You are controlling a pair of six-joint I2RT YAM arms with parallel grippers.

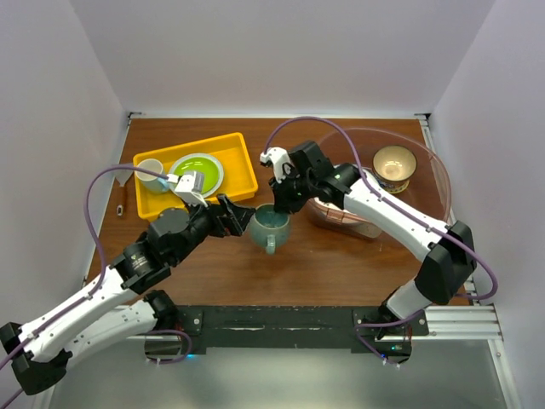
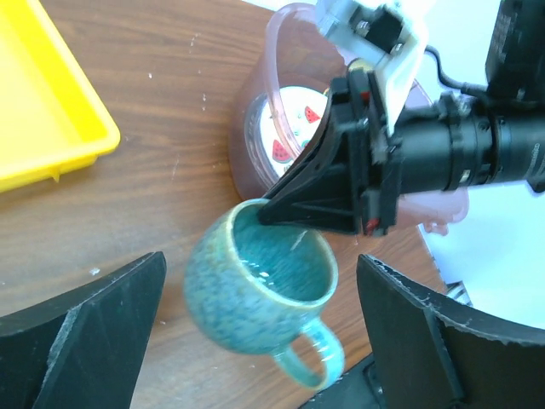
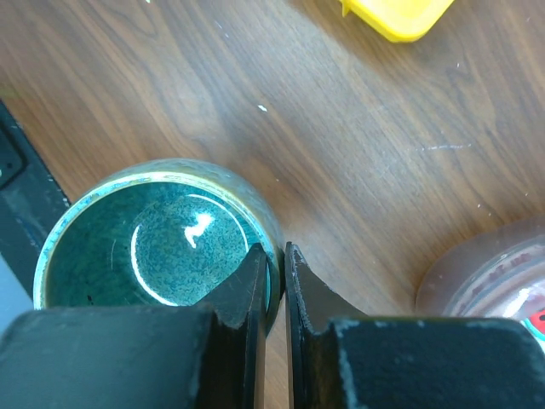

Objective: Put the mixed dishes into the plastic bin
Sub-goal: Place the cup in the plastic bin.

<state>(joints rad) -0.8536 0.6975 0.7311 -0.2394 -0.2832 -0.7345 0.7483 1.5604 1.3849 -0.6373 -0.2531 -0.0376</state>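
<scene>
The grey-green mug (image 1: pixel 271 228) is at the table's middle, tilted in the left wrist view (image 2: pixel 255 290) with its handle toward that camera. My right gripper (image 1: pixel 277 204) is shut on the mug's far rim, one finger inside and one outside (image 3: pixel 274 256). My left gripper (image 1: pixel 241 217) is wide open, its fingers either side of the mug without touching it (image 2: pixel 260 260). The plastic bin (image 1: pixel 430 162) at the right holds the tan bowl (image 1: pixel 393 166) and the white plate with red marks (image 2: pixel 285 141). The mint-green tray and blue-patterned plate are not in view.
A shallow yellow tray (image 1: pixel 243 166) at the back left holds a lime-green round plate (image 1: pixel 197 173) and a white cup (image 1: pixel 152 175). A small utensil with a brown handle (image 1: pixel 123 194) lies left of it. White walls enclose the table on three sides.
</scene>
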